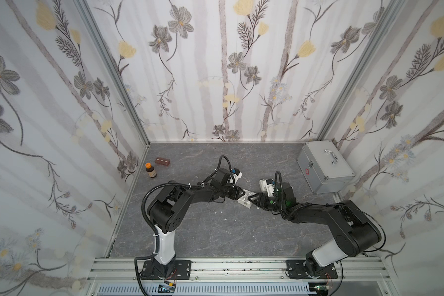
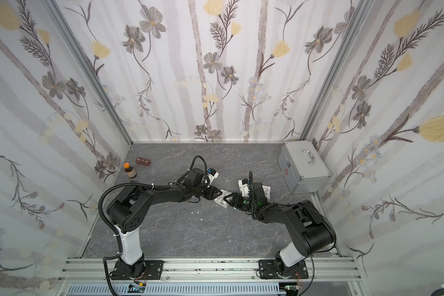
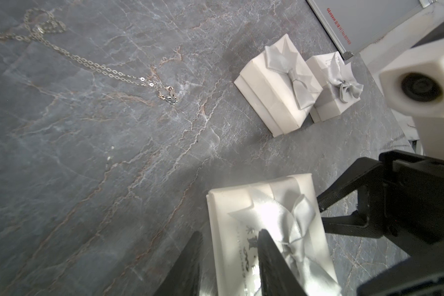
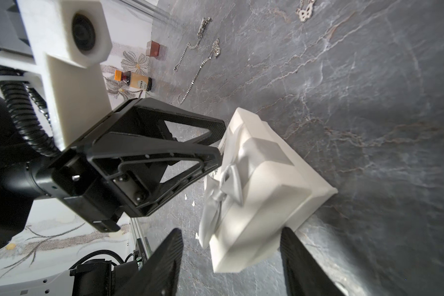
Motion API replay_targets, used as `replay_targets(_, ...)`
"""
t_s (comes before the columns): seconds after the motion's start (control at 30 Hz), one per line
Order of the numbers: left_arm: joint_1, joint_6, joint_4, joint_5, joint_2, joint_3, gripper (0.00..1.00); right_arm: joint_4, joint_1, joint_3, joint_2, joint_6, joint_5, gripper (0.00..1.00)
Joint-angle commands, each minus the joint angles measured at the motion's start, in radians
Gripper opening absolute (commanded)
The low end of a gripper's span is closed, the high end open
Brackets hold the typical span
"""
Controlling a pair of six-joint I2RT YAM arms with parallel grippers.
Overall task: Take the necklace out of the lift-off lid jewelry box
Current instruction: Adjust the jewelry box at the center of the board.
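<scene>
The jewelry box (image 1: 244,202) sits in the middle of the table (image 1: 210,238) with its lid (image 4: 272,184) on, so any necklace inside is hidden; its long axis runs roughly front to back, one long side facing each claw. The left claw (image 3: 230,233), narrowly parted, is at its side; the right claw (image 4: 231,230) stands roughly half open astride the opposite side, fingers clear of both sides.

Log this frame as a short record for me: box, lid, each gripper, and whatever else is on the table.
box: white jewelry box with grey bow, at table centre
lid: on
left gripper: partly open, at one side of the box
right gripper: open, straddling the box
loose necklaces: lying on the table
also: other gift boxes, silver case, bottle
</scene>
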Motion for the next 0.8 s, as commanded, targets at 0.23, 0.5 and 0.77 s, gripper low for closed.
replay_targets(0.23, -0.017, -0.036, 0.037, -0.006, 0.004, -0.009, 0.36, 0.097, -0.014, -0.015, -0.002, 0.022, 0.025, 0.35)
replay_targets(0.5, -0.025, -0.043, 0.044, -0.009, 0.007, -0.009, 0.36, 0.088, -0.019, 0.001, 0.034, 0.026, 0.025, 0.34)
replay_targets(0.77, -0.03, -0.054, 0.051, -0.012, 0.002, -0.009, 0.36, -0.063, -0.019, 0.039, 0.03, -0.045, 0.088, 0.3)
